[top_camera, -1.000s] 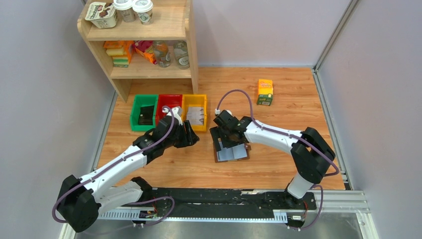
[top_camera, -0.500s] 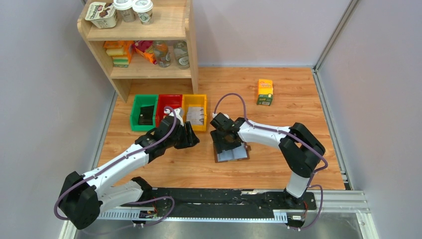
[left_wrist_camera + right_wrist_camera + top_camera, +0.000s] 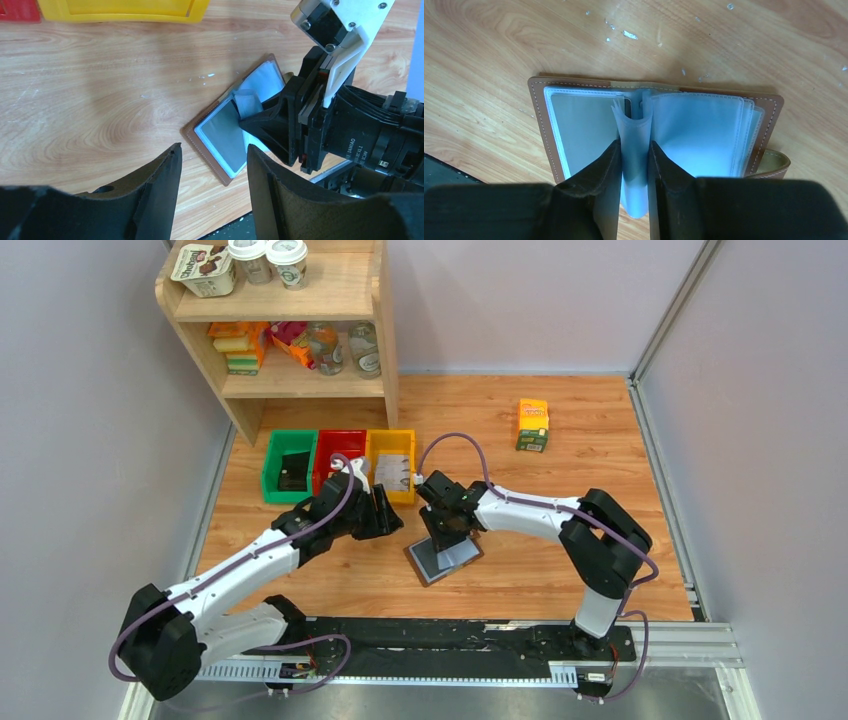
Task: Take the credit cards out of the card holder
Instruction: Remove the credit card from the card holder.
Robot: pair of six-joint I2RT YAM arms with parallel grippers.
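Only legible txt: "DAMIAO" on right arm's black wrist motor (image 3: 361, 146).

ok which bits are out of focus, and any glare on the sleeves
right wrist: the right tool is dark and soft at the bottom, the brown leather card holder with pale blue clear sleeves sharp, no hard glare; left wrist: the left tool equally blurred, holder crisp; top external: even light, all sharp
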